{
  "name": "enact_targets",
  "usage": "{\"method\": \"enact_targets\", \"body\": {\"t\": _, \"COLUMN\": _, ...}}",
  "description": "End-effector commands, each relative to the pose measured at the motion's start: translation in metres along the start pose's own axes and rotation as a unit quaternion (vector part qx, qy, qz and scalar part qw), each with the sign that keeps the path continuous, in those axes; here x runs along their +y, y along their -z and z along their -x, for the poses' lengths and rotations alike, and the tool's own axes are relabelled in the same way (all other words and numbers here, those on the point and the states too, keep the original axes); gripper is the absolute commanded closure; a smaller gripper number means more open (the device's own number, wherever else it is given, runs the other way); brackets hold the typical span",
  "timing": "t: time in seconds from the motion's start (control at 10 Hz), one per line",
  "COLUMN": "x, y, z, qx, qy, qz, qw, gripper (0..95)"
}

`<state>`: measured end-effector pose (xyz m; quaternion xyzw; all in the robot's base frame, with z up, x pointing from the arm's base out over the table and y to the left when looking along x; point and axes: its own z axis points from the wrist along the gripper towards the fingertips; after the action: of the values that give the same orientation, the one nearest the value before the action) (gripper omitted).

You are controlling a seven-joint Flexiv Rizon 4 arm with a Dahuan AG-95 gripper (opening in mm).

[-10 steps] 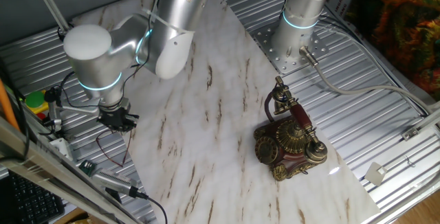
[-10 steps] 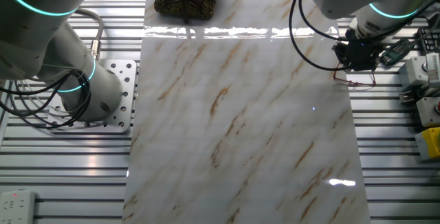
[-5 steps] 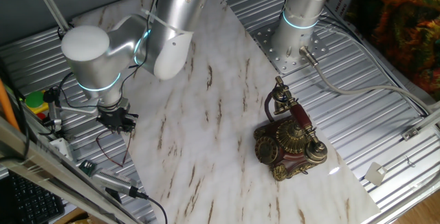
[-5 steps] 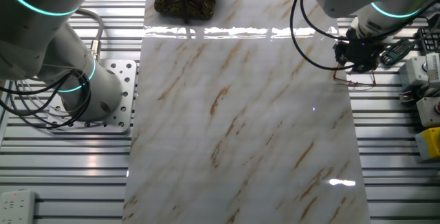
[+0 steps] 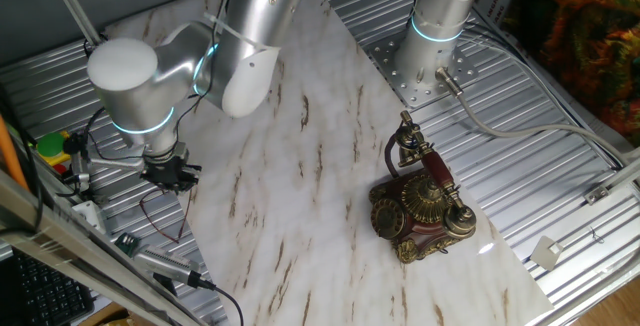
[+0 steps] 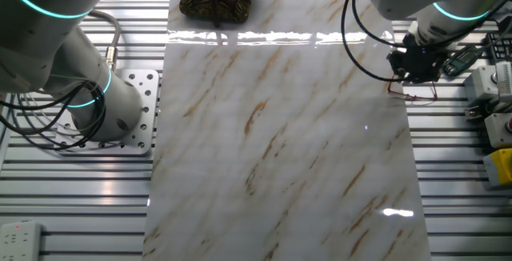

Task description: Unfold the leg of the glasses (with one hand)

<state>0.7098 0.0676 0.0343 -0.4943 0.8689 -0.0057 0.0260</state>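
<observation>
The glasses (image 5: 163,212) are thin dark reddish wire lying at the marble board's left edge, half on the metal slats. In the other fixed view the glasses (image 6: 414,95) show as a faint wire loop at the board's right edge. My gripper (image 5: 171,177) is narrow and black, pointing down from the silver arm with the cyan ring, right above the end of the glasses nearest it. Seen from the other side, the gripper (image 6: 418,67) hangs just over the wire. Its fingertips are too small and dark to tell whether they are holding the frame.
An ornate antique telephone (image 5: 420,204) stands on the marble board (image 5: 300,186) at the right. A second arm's base (image 5: 430,51) is bolted at the back. Yellow and green blocks (image 5: 50,152), white boxes (image 6: 496,93) and cables crowd the slats beside the gripper.
The arm has crept a few pixels, but the gripper has stayed in place. The glasses lie where they were.
</observation>
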Motion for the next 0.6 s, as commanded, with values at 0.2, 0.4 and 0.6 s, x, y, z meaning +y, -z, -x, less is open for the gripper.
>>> {"method": "enact_targets", "body": {"t": 0.2, "x": -0.0010, "y": -0.0009, "z": 0.0010, "qx": 0.035, "qy": -0.005, "qz": -0.001, "qw": 0.9994, "gripper": 76.0}}
{"method": "enact_targets", "body": {"t": 0.4, "x": -0.0010, "y": -0.0009, "z": 0.0010, "qx": 0.031, "qy": -0.018, "qz": 0.001, "qw": 0.9994, "gripper": 76.0}}
{"method": "enact_targets", "body": {"t": 0.6, "x": -0.0010, "y": -0.0009, "z": 0.0010, "qx": 0.027, "qy": -0.025, "qz": -0.001, "qw": 0.9993, "gripper": 76.0}}
